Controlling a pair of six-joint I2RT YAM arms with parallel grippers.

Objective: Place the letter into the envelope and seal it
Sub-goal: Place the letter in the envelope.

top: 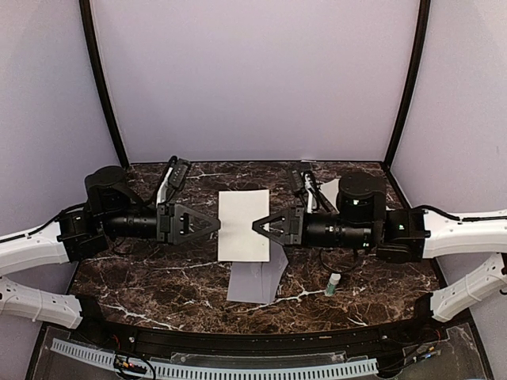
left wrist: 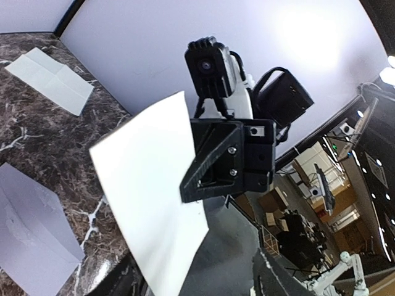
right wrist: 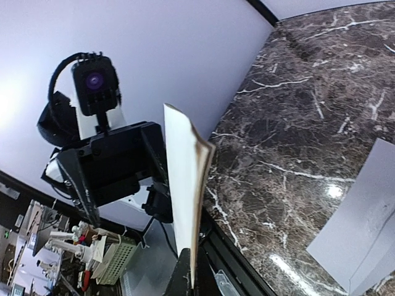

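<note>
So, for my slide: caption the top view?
Right gripper pinches the raised letter, left gripper opposite, grey envelope on the table.

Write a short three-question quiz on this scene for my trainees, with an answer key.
1. True or false: the letter is already inside the envelope.
2. Which gripper is shut on the letter? A: left. B: right. C: neither.
3. Fill in: the white-capped tube sits on the robot's ____ side of the envelope.

Key
1. False: the letter is held up above the table, and the envelope lies flat below it.
2. B: the right gripper pinches the sheet's edge.
3. right
</note>
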